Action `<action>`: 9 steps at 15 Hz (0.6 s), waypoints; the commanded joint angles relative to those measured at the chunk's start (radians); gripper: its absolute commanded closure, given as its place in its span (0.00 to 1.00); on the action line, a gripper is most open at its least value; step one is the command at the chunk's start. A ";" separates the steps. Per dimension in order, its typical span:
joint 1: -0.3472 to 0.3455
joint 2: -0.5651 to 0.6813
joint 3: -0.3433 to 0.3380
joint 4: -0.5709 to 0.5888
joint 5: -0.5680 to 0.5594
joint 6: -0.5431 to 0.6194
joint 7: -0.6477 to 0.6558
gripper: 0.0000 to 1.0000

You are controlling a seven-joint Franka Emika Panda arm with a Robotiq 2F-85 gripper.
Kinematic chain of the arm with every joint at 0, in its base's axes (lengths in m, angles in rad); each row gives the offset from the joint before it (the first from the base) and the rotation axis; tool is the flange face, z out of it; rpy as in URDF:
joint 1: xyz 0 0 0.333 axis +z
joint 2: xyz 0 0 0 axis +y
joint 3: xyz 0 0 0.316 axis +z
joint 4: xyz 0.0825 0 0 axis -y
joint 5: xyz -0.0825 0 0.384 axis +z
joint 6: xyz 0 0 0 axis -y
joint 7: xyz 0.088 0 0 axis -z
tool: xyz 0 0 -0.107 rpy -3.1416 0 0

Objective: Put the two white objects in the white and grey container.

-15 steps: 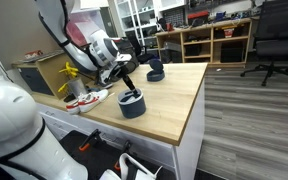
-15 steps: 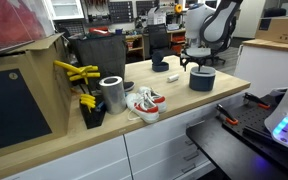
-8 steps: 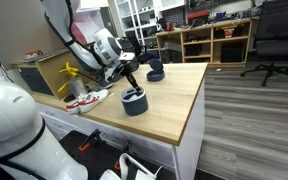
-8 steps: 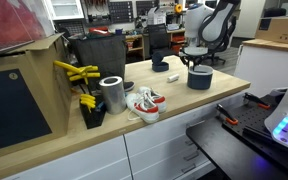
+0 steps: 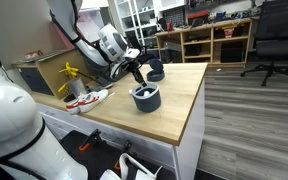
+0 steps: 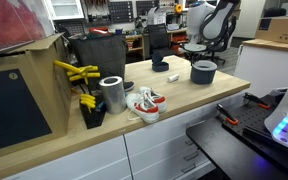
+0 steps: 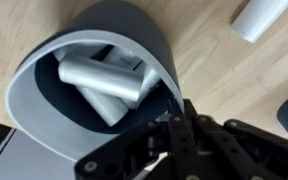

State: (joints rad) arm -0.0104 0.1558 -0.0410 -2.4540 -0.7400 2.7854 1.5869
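In the wrist view, the grey-blue container (image 7: pixel 44 130) with its white rim fills the left. Several pale, rounded pieces (image 7: pixel 102 76) lie crossed inside it. My gripper (image 7: pixel 176 110) is shut on the container's near wall, its dark fingers pinching the rim. A white piece (image 7: pixel 262 15) lies on the wood beyond the container, apart from it. In both exterior views the gripper (image 5: pixel 139 78) (image 6: pixel 202 57) stands over the container (image 5: pixel 146 98) (image 6: pixel 204 72). The loose white piece (image 6: pixel 173 78) lies on the table close to it.
A smaller dark bowl (image 5: pixel 155 73) (image 6: pixel 160 66) stands behind the container. A white-and-red shoe (image 5: pixel 87 99) (image 6: pixel 144 102), a metal can (image 6: pixel 112 94) and yellow tools (image 6: pixel 76 71) sit toward one end. The table edge (image 5: pixel 192 118) runs near the container.
The jaws have gone from open to shut on the container's rim. The container has slid across the table with the gripper, toward the dark bowl.
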 commanded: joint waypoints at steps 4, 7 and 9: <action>-0.003 0.104 -0.049 0.134 -0.029 0.002 0.072 0.98; -0.011 0.178 -0.029 0.218 0.045 -0.012 0.030 0.98; -0.026 0.212 0.002 0.264 0.118 -0.019 -0.044 0.98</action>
State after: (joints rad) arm -0.0156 0.3013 -0.0824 -2.2781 -0.7042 2.7807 1.6124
